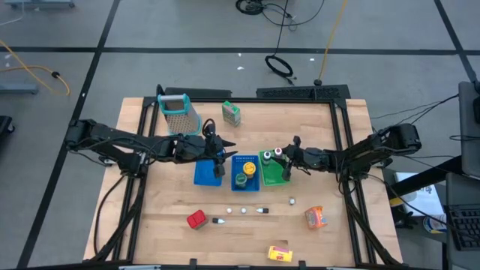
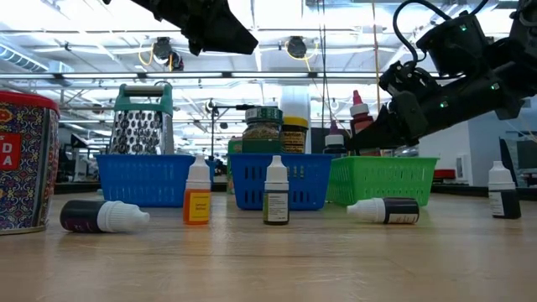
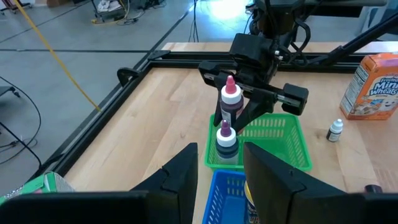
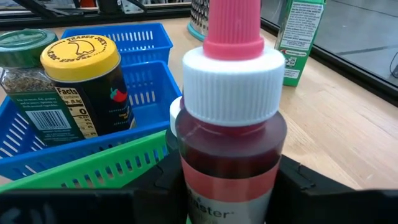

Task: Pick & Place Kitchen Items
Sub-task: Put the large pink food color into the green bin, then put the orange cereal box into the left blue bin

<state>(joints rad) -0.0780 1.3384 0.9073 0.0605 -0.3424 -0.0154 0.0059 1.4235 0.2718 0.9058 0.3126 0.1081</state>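
The right gripper (image 1: 286,159) clamps a pink-tipped red bottle (image 3: 231,99) at frame centre, above the green basket (image 3: 292,149). Released tilted, it could topple onto the bottle (image 3: 226,142) already inside.

A: Item held? B: Red-filled squeeze bottle (image 4: 233,124), white ribbed cap, pink nozzle, upright between my right gripper's (image 3: 247,99) fingers, above the green basket (image 3: 281,142).

A: In the baskets? B: Yellow-lidded jar (image 4: 84,78) and green-lidded jar (image 4: 26,81), upright in the middle blue basket (image 4: 134,46).

A: Loose stock? B: Small dropper bottles (image 2: 275,191) in a row, two lying flat; red can (image 1: 196,219); green carton (image 1: 232,113); orange packet (image 1: 314,217); yellow box (image 1: 280,254).
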